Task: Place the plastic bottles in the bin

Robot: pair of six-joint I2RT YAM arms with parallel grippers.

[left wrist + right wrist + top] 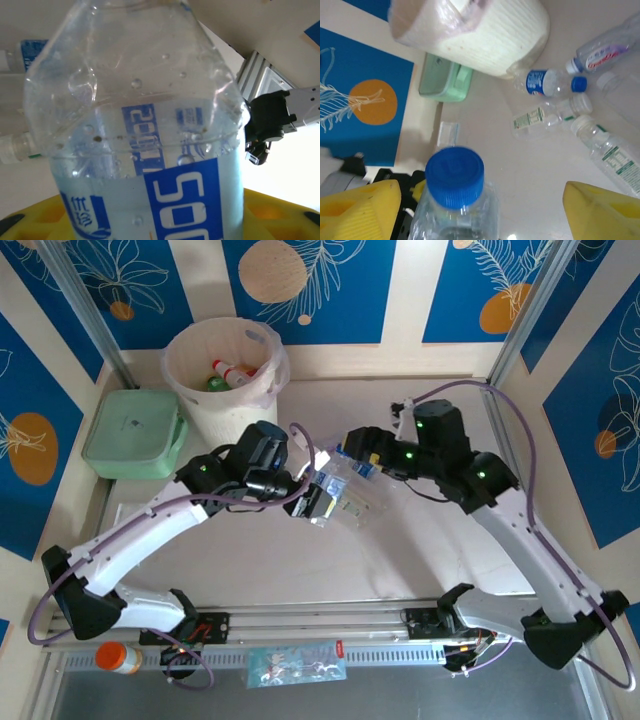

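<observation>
Table: the pale flat table [400, 560] has both arms bolted at its near edge.

Bin: we log the round cream plastic bin [215, 410], with a thin liner bag over its rim, at the far left of the table. Inside it lie a green bottle [215, 384] and a pale bottle with red on it [235, 371].

Box: the flat pale-green lidded box [133, 432] sits just beside the bin, on its left.

Claws: over the middle of the table the left gripper [318, 498] is clamped on the clear plastic bottle with a blue label [150, 125]. Its yellow fingers [45, 215] flank the lower body, and the bottle wall is dented. We see the right gripper [480, 186] spread wide, with the bottle's blue cap [454, 175] standing between the jaws, neither jaw pressing on it. The held bottle hangs off the table between the two claws, apart from the bin.

Loose bottles, seen from the right wrist, lie on the table near the bin's foot:
- a blue-capped bottle with a blue label [547, 82], just beside the base
- a clear bottle with red lettering [602, 50]
- two clear bottles with green labels [535, 117], close together

Small items: an orange-capped jar [118, 657] rests at the near edge by the left arm's base.
</observation>
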